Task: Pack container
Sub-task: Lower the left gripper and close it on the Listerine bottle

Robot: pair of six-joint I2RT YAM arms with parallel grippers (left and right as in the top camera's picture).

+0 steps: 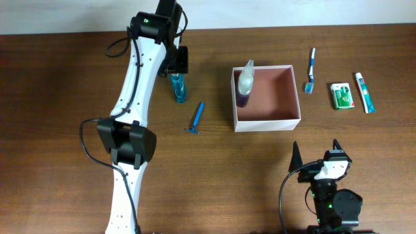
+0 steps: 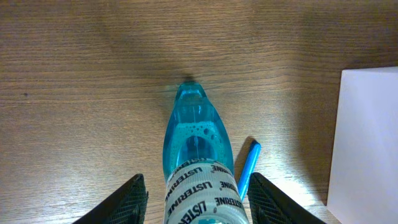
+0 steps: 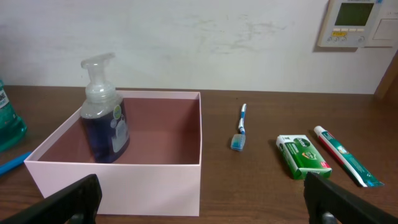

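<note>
Where the left hand (image 2: 196,177) straddles the bottle (image 2: 196,134), the container (image 2: 367,140) stands apart.

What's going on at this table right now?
The robot is packing toiletries into the container. A soap pump bottle stands inside it. The left gripper is open astride the blue mouthwash bottle, on the table left of the container, not yet closed on it. The right gripper is open and holds nothing. A razor, toothbrush, green packet and toothpaste lie outside.
</note>
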